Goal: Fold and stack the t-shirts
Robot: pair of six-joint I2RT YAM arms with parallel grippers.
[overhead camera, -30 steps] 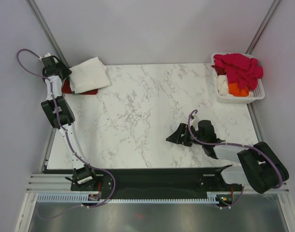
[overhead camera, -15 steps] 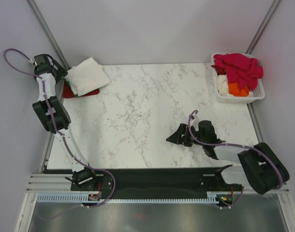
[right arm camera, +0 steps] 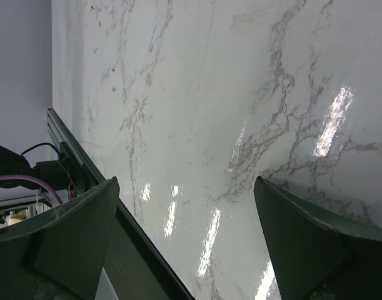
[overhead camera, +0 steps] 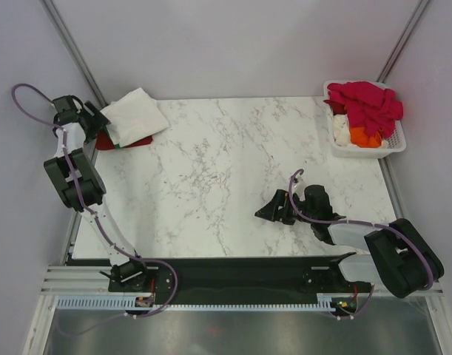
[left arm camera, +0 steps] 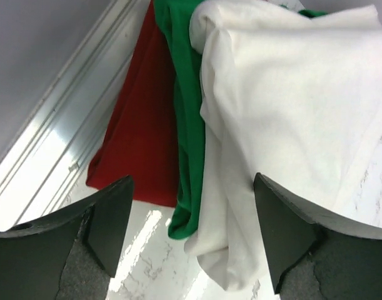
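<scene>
Arms stretch over the marble table [overhead camera: 211, 170]: left gripper [overhead camera: 98, 122], fingers spread, reaches its far-left corner above the folded white shirt [overhead camera: 133, 115], green shirt [left arm camera: 185, 94] and red shirt [left arm camera: 140, 137]; right gripper [overhead camera: 264, 211], also spread, hovers near its front-right. Slatted basket [overhead camera: 373, 153] at its far-right corner holds the magenta shirt [overhead camera: 366, 100], orange shirt [overhead camera: 368, 137] and white cloth [overhead camera: 342, 129].

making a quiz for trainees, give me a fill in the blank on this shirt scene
The white t-shirt lies directly on a ____ one.
Under both lies a ____ t-shirt.
The slatted basket stands at the table's far ____ corner.
The left fingers and right fingers are ____, holding nothing.
Missing words: green; red; right; open.
</scene>
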